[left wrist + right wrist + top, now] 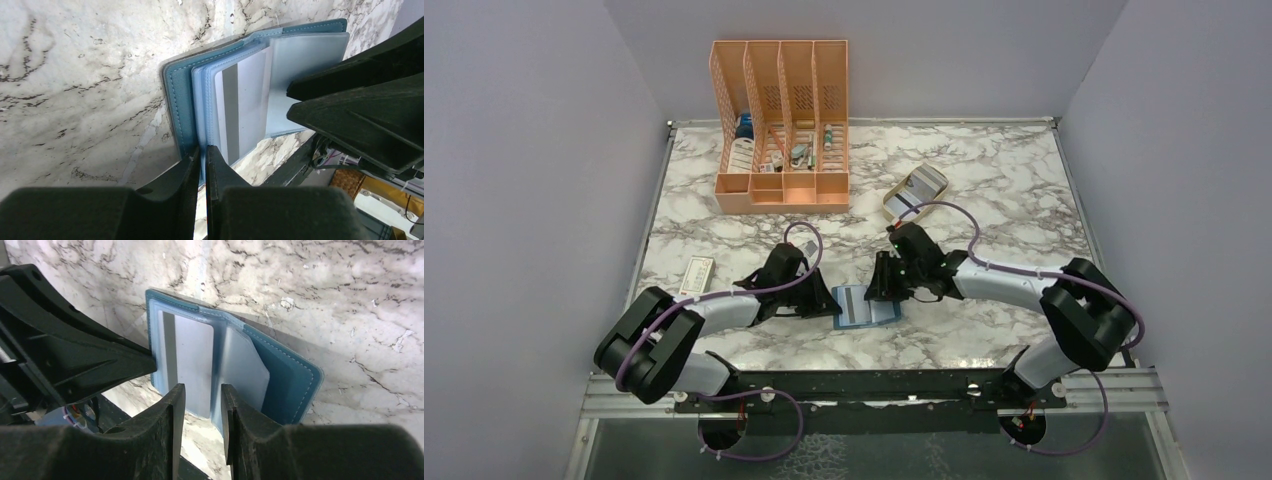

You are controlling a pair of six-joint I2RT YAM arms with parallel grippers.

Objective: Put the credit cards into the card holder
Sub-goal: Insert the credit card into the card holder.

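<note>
The teal-blue card holder (pixel 869 312) lies open near the table's front edge. It also shows in the left wrist view (pixel 180 95) and the right wrist view (pixel 287 385). A pale credit card with a dark stripe (pixel 245 110) sits in its blue-grey slots, also seen from the right wrist (pixel 187 360). My left gripper (pixel 829 305) (pixel 202 149) is shut on the holder's left edge. My right gripper (pixel 882 290) (pixel 202 390) is partly open over the inner leaves, its jaws on either side of a sleeve edge. More cards (pixel 921 184) lie in the beige tray.
The beige oval tray (pixel 887 203) sits behind the right arm. An orange slotted file rack (pixel 782 125) stands at the back left. A small white box (pixel 697 275) lies behind the left arm. The two grippers are close together over the holder.
</note>
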